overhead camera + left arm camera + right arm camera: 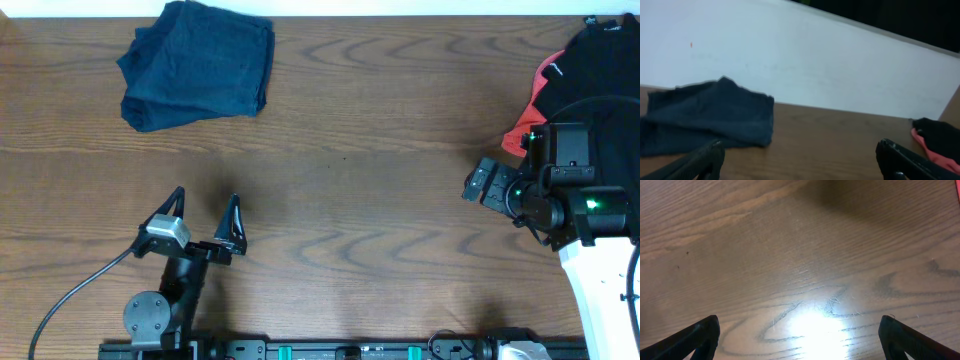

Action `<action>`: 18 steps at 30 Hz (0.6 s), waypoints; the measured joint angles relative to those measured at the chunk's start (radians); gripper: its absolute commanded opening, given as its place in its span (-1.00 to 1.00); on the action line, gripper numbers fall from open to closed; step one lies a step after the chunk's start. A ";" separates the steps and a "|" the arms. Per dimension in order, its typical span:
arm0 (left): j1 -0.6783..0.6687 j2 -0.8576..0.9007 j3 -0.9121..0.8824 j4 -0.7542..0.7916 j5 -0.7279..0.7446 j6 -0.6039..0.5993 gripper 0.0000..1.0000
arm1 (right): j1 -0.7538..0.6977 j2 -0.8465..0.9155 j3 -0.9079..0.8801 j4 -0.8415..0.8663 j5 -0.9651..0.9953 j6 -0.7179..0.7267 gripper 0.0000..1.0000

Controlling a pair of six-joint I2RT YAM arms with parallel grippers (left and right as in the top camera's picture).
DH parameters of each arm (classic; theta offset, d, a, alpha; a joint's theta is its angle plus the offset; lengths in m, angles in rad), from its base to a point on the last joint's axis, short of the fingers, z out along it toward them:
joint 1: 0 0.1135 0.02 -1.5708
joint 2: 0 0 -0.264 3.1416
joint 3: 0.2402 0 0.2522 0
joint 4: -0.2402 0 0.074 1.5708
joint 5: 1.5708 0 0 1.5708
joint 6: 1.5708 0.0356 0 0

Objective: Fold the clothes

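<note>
Jaws on left gripper (205, 212) and right gripper (799, 332) sit open, empty, and a bad tug could drag black clothes (600, 60) off the right edge.

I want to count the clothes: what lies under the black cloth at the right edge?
A red cloth pokes out from under the black cloth at its left edge in the overhead view. How far it reaches beneath, and whether more lies there, is hidden.
</note>
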 measured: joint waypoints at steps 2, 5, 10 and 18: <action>0.000 -0.010 -0.033 0.031 -0.010 0.014 0.96 | 0.000 0.000 0.000 0.000 0.000 0.000 0.99; 0.000 -0.017 -0.076 0.070 -0.030 0.022 0.96 | 0.000 0.000 0.000 0.000 0.000 0.000 0.98; 0.000 -0.037 -0.107 0.090 -0.117 0.035 0.96 | 0.000 0.000 0.000 0.000 0.000 0.000 0.98; 0.000 -0.039 -0.129 0.054 -0.266 0.038 0.96 | 0.000 0.000 0.000 0.000 0.000 0.000 0.98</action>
